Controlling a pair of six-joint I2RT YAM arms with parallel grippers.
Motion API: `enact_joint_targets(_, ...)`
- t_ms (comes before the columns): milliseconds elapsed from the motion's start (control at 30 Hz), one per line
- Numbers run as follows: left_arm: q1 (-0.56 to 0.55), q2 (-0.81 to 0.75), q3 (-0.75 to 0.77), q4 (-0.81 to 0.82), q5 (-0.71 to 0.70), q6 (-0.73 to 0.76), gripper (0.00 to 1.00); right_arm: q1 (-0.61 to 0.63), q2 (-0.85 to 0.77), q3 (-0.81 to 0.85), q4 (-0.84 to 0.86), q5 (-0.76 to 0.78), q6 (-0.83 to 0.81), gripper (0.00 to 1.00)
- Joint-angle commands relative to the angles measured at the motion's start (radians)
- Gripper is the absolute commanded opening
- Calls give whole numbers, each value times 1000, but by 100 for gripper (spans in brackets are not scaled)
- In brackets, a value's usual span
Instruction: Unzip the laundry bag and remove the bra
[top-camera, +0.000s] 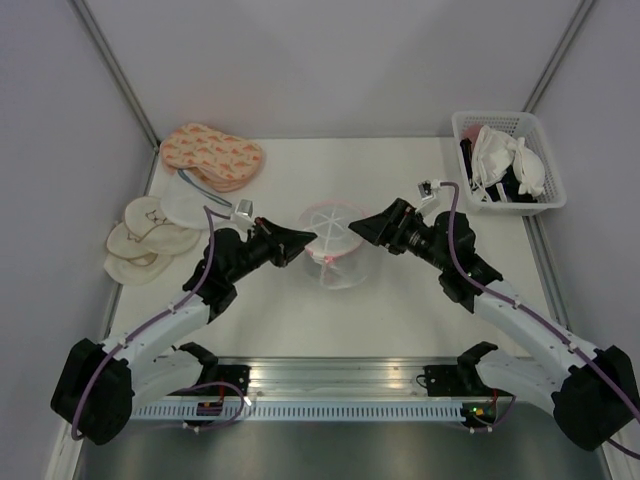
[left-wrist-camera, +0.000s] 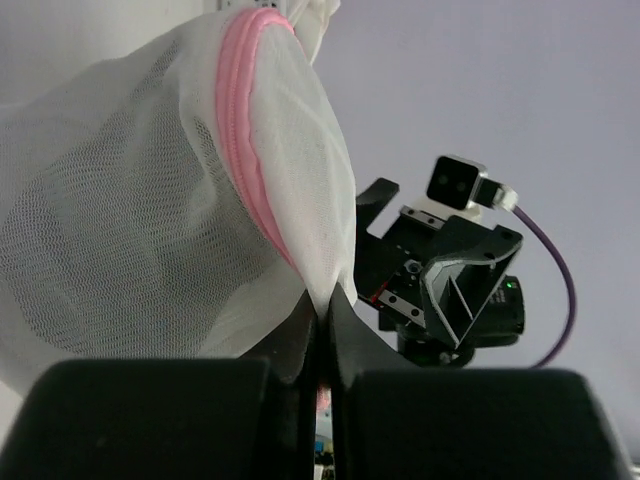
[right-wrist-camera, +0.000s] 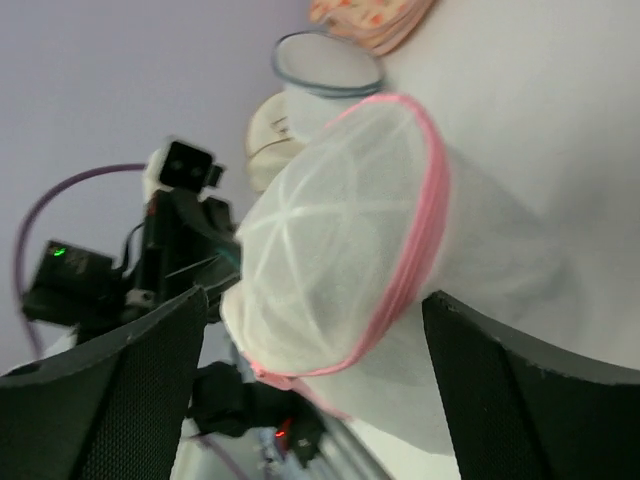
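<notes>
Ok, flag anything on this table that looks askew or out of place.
The laundry bag is askew: the left gripper pinches its mesh beside the pink zip rim, tilting it toward the open right gripper. No dark bra shows through the mesh. Otherwise nothing stands out.

— Where is the laundry bag (top-camera: 335, 243) found?
— Held above the table (top-camera: 400, 310), flanked by the left gripper (top-camera: 310, 243) and the right gripper (top-camera: 354, 228).
— And the basket (top-camera: 490, 116)?
— Set in the far right corner; pads (top-camera: 212, 155) are laid far left.

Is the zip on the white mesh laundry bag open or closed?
Closed, as far as shows: on the laundry bag the pink zip runs unbroken in both wrist views, no gap. Parts of the rim are hidden.
</notes>
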Motion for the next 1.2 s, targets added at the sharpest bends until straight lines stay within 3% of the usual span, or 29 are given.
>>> enact_joint_targets(0, -20, -56, -14, -78, -104, 55, 2, 12, -71, 142, -442, 254, -313, 93)
enact_joint_targets(167, -46, -3, -39, -61, -181, 48, 2, 30, -43, 147, -515, 270, -367, 93)
enact_joint_targets(433, -121, 106, -36, 19, -340, -3, 2, 163, -22, 67, -382, 221, -346, 80)
enact_joint_targets(733, -136, 149, -18, 59, -340, -40, 2, 256, 46, 0, -234, 195, -263, 72)
enact_joint_targets(1167, -144, 131, -33, 66, -327, -54, 2, 276, 188, 32, -55, 159, -235, 61)
